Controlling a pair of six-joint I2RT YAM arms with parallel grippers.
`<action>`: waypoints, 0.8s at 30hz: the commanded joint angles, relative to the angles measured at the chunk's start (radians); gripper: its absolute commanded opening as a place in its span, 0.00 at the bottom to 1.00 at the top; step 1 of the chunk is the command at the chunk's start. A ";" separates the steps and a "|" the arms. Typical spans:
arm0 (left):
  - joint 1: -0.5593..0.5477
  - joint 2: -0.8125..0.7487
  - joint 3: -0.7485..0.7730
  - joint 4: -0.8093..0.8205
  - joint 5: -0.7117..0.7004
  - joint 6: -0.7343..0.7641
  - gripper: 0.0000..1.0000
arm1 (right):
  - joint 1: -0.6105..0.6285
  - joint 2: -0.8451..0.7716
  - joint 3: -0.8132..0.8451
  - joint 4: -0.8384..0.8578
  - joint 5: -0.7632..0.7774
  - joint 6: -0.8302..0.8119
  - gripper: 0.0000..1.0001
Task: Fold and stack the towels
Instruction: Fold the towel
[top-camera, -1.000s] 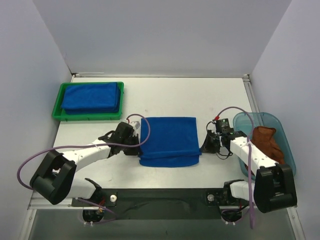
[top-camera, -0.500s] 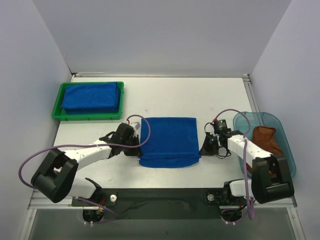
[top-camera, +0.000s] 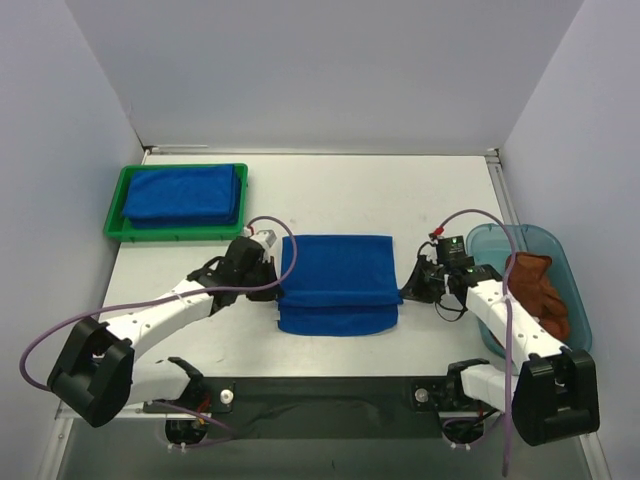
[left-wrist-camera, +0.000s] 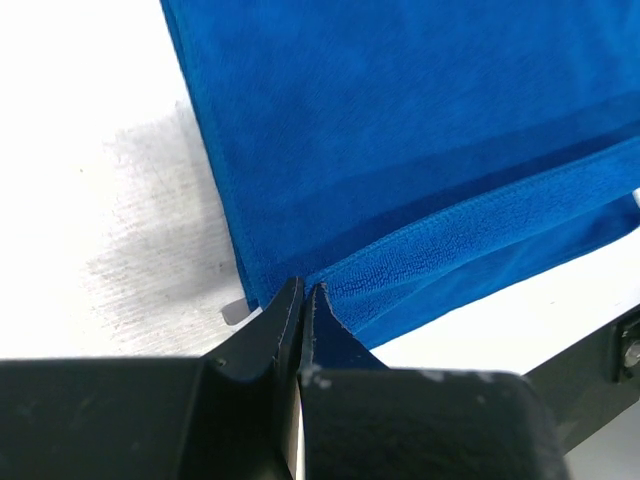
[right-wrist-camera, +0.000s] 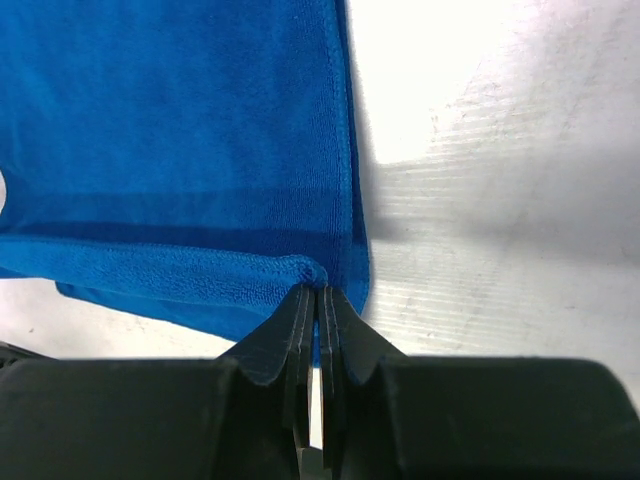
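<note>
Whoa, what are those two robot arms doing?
They are folding a blue towel in the middle of the table. The left hand and the right hand are each pinched shut on a corner of it. More blue towels lie folded in the green tray, and a brown towel sits in the teal bin.

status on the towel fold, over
Left gripper and right gripper both shut on blue towel corners. Towel partly folded over itself. Nothing blocking the fold.

Plain royal blue towel (top-camera: 338, 283) seen at centre, folded blue towels (top-camera: 183, 193) held in green tray (top-camera: 175, 237) at ten o'clock, rust-brown towel (top-camera: 535, 285) laid in translucent teal bin (top-camera: 520, 229) at three o'clock, table (top-camera: 330, 195) white, cables (top-camera: 470, 212) purple.
</note>
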 joint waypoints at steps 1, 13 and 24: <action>0.002 -0.043 0.040 -0.069 -0.039 0.024 0.01 | 0.008 -0.046 0.018 -0.084 0.001 0.023 0.00; -0.011 -0.013 -0.084 -0.015 0.018 -0.010 0.25 | 0.046 -0.032 -0.131 -0.076 0.052 0.017 0.14; -0.023 -0.228 -0.015 -0.133 -0.063 -0.005 0.68 | 0.151 -0.230 0.004 -0.171 0.044 -0.009 0.50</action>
